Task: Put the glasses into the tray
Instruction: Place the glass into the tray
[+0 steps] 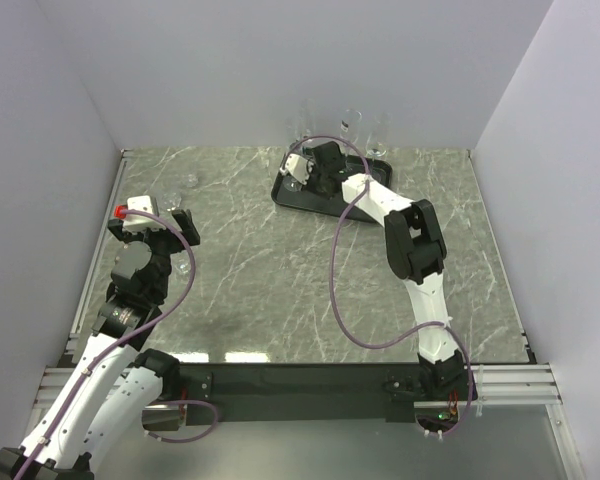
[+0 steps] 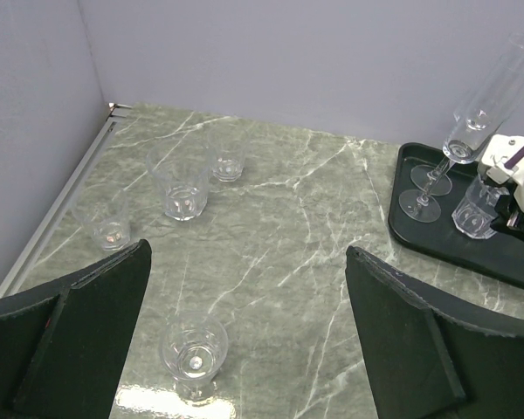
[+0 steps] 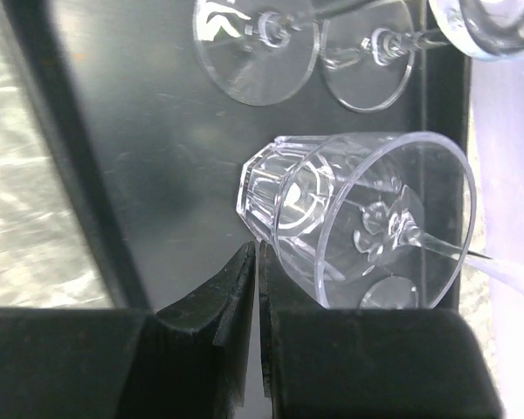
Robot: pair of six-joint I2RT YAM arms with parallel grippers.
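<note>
We see the right fingers (image 3: 218, 305) pressed closed with nothing between them, low over the black tray (image 3: 157, 175) and just beside a short tumbler (image 3: 358, 218) that stands on it near the bases of two flutes (image 3: 258, 39). The left fingers (image 2: 87, 332) are spread wide and empty above the counter (image 2: 314, 218). Four glasses stand there, well apart from the tray: three tumblers (image 2: 183, 196) towards the left wall (image 2: 26, 131) and a small round glass (image 2: 194, 353) between the fingers.

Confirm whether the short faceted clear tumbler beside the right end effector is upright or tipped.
Upright. The short faceted clear tumbler stands base-down on the flat black tray, mouth up.
</note>
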